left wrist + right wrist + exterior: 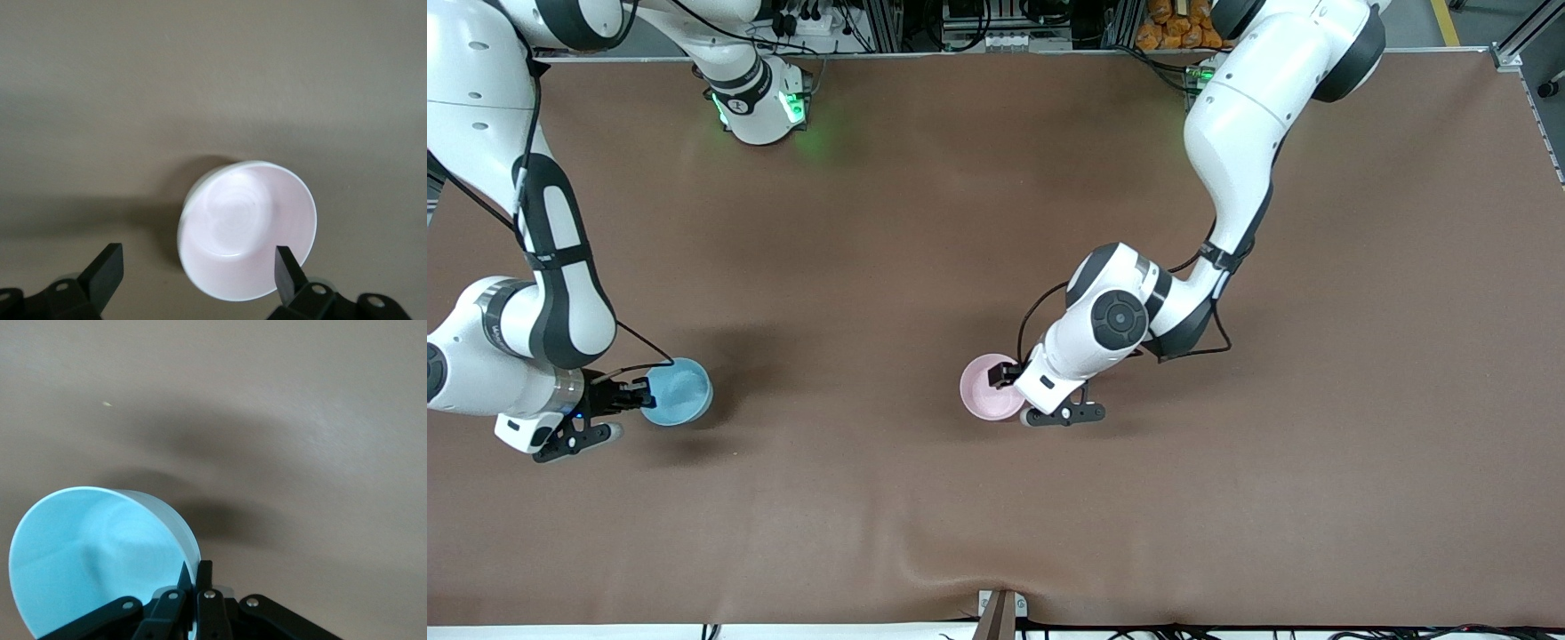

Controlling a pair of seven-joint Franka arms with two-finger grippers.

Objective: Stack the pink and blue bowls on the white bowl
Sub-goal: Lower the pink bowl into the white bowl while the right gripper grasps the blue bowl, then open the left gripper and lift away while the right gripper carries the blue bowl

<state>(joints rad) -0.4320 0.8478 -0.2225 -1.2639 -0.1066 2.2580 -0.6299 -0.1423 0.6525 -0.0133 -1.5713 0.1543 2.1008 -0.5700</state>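
The pale pink bowl [987,388] sits on the brown table near its middle, and it also shows in the left wrist view [248,230]. A whitish edge shows round its rim there. I cannot tell whether that edge is the white bowl, and no separate white bowl is in view. My left gripper [1018,396] is open at the pink bowl; in its wrist view [197,270] one finger is over the rim and the other is off to the side over bare table. My right gripper [643,392] is shut on the rim of the sky blue bowl [680,391], as its wrist view shows for the gripper [197,570] and the bowl [93,553], at the right arm's end of the table.
The brown table cloth [996,222] has a raised wrinkle near the front edge [996,569]. The right arm's base [760,107] stands at the table's top edge. Cables and racks lie past that edge.
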